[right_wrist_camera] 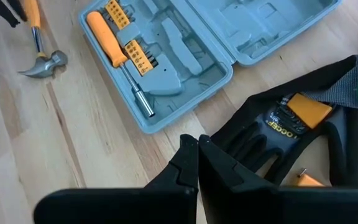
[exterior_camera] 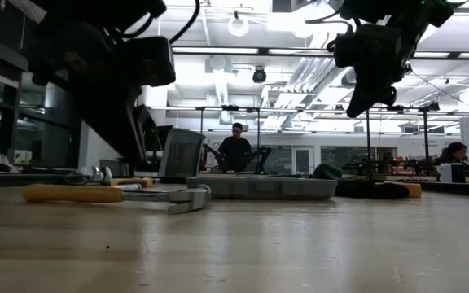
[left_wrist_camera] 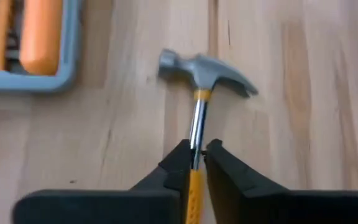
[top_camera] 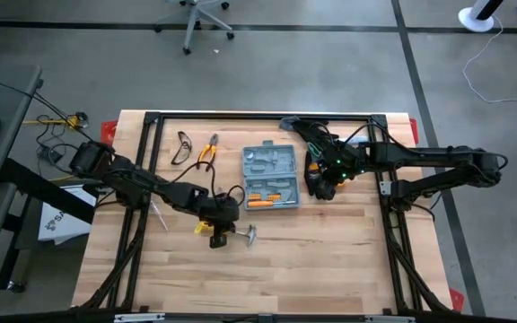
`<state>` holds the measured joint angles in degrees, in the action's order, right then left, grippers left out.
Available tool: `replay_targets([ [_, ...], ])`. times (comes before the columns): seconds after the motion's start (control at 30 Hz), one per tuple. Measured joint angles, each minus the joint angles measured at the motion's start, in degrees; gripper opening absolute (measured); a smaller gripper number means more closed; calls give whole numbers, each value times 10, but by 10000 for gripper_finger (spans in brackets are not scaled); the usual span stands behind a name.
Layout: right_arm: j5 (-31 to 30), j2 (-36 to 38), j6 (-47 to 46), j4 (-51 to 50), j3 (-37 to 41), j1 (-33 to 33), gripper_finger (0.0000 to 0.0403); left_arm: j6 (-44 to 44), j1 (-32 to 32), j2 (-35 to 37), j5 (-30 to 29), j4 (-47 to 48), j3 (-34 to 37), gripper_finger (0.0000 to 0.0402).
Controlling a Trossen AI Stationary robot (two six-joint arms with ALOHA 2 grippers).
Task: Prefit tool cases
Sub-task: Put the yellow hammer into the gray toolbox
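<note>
- The grey-blue tool case (top_camera: 269, 176) lies open mid-table, screwdriver (right_wrist_camera: 118, 51) already seated in its tray.
- The left gripper (left_wrist_camera: 196, 163) hovers over the hammer (left_wrist_camera: 201, 81) at the yellow handle, fingers slightly parted (grip or release, I cannot tell).
- Hammer's long axis runs roughly parallel to the case's near edge; the case lies just beyond it, nearer the right arm.
- The right gripper (right_wrist_camera: 197, 152), pressed together, hangs over the work gloves (right_wrist_camera: 291, 134).

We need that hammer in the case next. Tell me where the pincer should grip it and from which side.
Grip the hammer on its yellow handle, just behind the bare metal neck, coming straight down from above. It lies flat on the table, so both long sides are free. The left pincer already hovers over that spot, head pointing away from it.
</note>
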<state>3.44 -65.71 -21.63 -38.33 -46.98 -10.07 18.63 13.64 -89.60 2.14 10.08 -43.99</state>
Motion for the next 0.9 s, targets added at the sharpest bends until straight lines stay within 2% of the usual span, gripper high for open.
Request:
replay_targets([
  [0.27,-3,0,2,0,0,0,0,-56,-1,-5,-5,47,0,142],
  [0.4,-13,0,3,0,0,0,0,-81,4,-11,3,51,0,168],
  [0.73,-15,0,2,0,0,0,0,-109,21,-65,-5,69,-3,169],
  [0.83,-15,0,1,-1,0,0,0,-67,30,-80,-20,87,-6,152],
  [0.9,-15,0,1,-2,0,0,0,-27,34,-83,-26,92,-7,126],
])
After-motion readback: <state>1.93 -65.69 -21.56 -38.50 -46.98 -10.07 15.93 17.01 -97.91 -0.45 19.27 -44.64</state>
